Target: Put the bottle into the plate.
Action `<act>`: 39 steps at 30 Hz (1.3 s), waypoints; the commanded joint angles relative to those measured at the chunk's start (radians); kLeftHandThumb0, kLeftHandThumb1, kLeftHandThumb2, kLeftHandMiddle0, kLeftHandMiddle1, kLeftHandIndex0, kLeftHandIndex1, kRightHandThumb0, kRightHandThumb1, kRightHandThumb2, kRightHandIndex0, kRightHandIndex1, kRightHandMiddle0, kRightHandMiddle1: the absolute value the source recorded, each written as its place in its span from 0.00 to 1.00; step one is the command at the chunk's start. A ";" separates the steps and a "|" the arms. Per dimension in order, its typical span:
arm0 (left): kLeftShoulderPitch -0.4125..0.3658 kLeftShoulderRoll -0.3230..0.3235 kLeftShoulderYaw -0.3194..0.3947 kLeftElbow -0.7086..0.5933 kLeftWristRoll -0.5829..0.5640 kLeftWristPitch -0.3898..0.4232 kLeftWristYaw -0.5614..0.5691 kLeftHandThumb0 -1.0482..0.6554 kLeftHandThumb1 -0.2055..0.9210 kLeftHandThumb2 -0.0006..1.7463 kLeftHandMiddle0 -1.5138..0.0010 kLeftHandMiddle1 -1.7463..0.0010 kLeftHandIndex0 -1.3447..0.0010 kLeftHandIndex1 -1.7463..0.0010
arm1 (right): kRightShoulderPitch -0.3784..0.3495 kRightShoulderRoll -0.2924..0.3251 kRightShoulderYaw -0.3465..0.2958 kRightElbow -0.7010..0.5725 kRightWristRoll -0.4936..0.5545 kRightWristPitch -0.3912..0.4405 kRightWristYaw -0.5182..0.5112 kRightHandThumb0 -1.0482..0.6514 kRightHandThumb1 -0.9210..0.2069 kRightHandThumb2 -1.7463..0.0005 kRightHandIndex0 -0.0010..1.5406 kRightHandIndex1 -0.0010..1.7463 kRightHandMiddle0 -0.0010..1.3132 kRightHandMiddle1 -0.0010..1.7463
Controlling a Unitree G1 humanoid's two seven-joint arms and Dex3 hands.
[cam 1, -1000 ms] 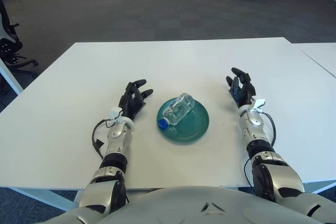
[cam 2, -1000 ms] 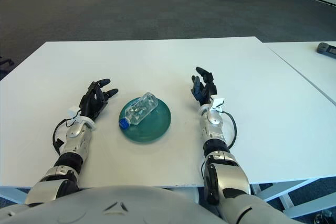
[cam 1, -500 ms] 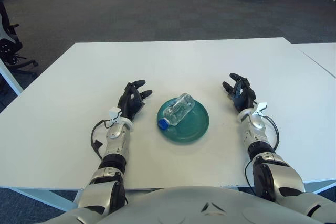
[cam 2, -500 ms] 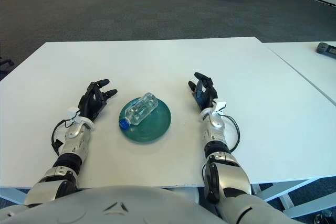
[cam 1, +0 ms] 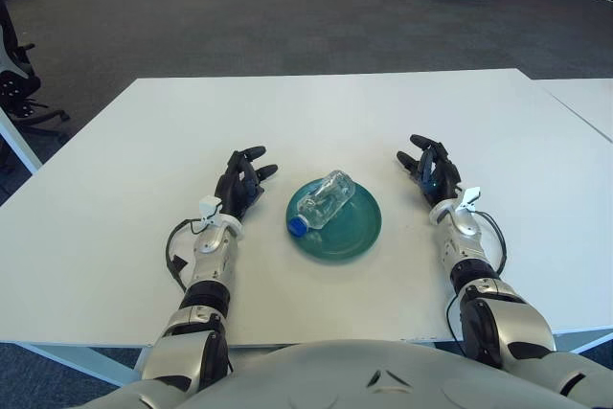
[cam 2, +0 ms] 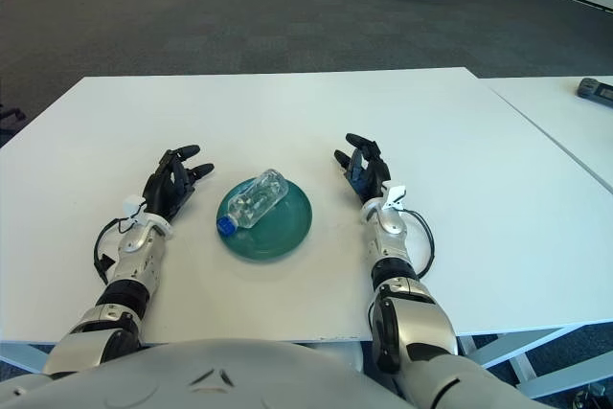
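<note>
lying on side in plate (cam 1: 350, 235), bottle (cam 1: 324, 199) placed; task judged done. left hand (cam 1: 239, 184), right hand (cam 1: 431, 168) flank plate, fingers spread, empty.

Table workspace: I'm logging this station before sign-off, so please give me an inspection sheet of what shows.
Surface: white table, a second white table beside it on the right.
Job's things: clear bottle with a blue cap lies on its side in the green plate, cap end over the plate's left rim.
Clutter: a dark device on the second table.
Robot hands: left robot hand left of the plate, right robot hand right of it; both open, holding nothing.
Cables: black cable loops at both wrists.
Surroundings: grey carpet, boxes and cases at the far wall, office chair at left.
</note>
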 commanded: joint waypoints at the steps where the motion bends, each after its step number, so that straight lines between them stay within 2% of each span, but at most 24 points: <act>1: 0.035 -0.004 -0.004 0.038 0.007 0.042 0.015 0.11 1.00 0.54 0.69 0.54 0.88 0.30 | 0.020 0.012 0.010 0.045 -0.015 0.052 0.003 0.17 0.00 0.49 0.37 0.05 0.06 0.53; 12: 0.035 -0.005 -0.006 0.039 0.015 0.038 0.022 0.12 1.00 0.55 0.67 0.53 0.85 0.29 | 0.028 0.016 0.024 0.060 -0.050 0.027 -0.029 0.19 0.00 0.49 0.33 0.03 0.02 0.53; 30: 0.027 -0.004 -0.002 0.065 0.025 0.010 0.036 0.11 1.00 0.54 0.71 0.55 0.90 0.29 | 0.050 0.024 0.035 0.061 -0.074 -0.001 -0.080 0.18 0.00 0.49 0.33 0.03 0.01 0.54; 34: 0.022 -0.005 0.002 0.075 0.023 -0.002 0.040 0.12 1.00 0.53 0.75 0.76 0.98 0.40 | 0.060 0.028 0.037 0.055 -0.080 -0.017 -0.100 0.19 0.00 0.49 0.32 0.02 0.00 0.54; 39: 0.022 -0.004 -0.001 0.075 0.022 0.002 0.031 0.13 1.00 0.53 0.78 0.89 1.00 0.50 | 0.065 0.031 0.038 0.052 -0.081 -0.026 -0.110 0.19 0.00 0.49 0.32 0.02 0.00 0.54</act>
